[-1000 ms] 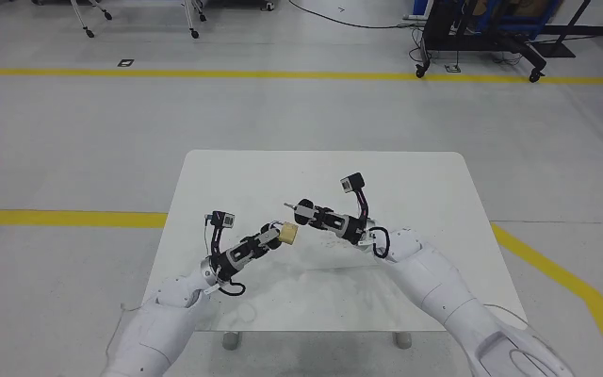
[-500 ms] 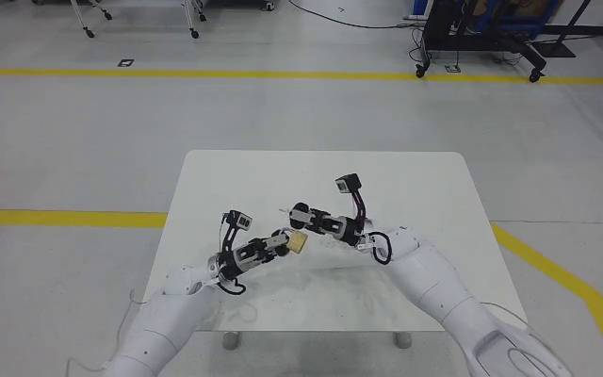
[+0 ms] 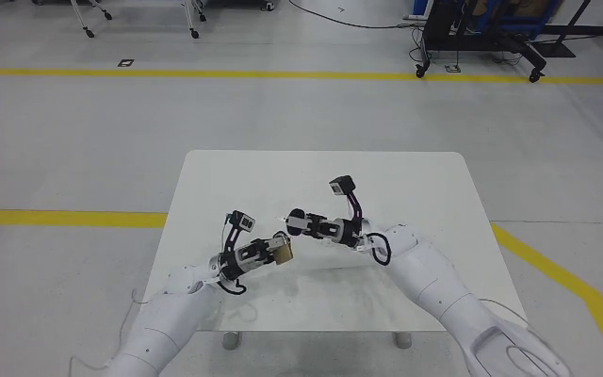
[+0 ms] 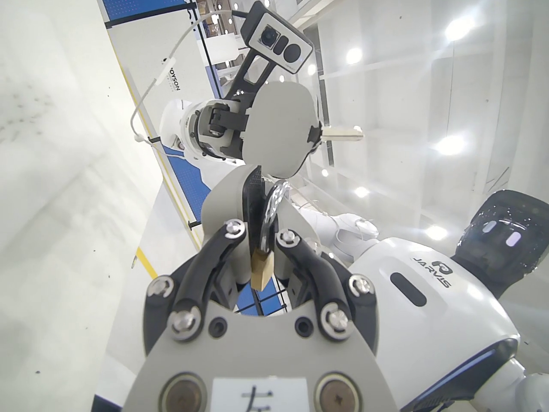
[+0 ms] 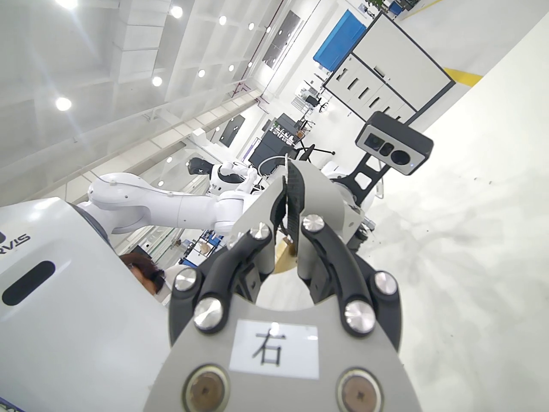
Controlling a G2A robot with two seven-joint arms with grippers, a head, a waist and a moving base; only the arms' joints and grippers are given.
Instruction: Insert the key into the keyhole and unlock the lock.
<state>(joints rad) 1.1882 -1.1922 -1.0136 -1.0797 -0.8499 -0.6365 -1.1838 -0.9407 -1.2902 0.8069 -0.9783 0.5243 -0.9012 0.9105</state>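
Brass-bodied lock [image 3: 282, 251] is hanging over the white table [image 3: 405, 179], a little left of centre in the top view. The left gripper [image 3: 272, 250] is clamping its fingers on the silver shackle. Just up and to the right of it, the right gripper [image 3: 296, 222] is pinching the key [image 4: 343, 134] between closed fingers.

Yellow floor lines [image 3: 283, 73] are running across behind the table, and a dark wheeled rack [image 3: 485, 33] is standing at the upper right.

In the left wrist view the right gripper's grey finger is covering the key's head. Only the silver blade is sticking out, pointing to the right of that frame and sitting clear of the lock. In the right wrist view that gripper's own fingers are hiding most of the brass body, and I cannot tell where the keyhole is facing.

Compared with a second ago, both grippers are sitting lower in the top view. The lock is lying further down and slightly left, and the key hand is following it down.

The left forearm is angling in from the lower left and the right forearm from the lower right. Both grippers are raised off the table, tips close together.
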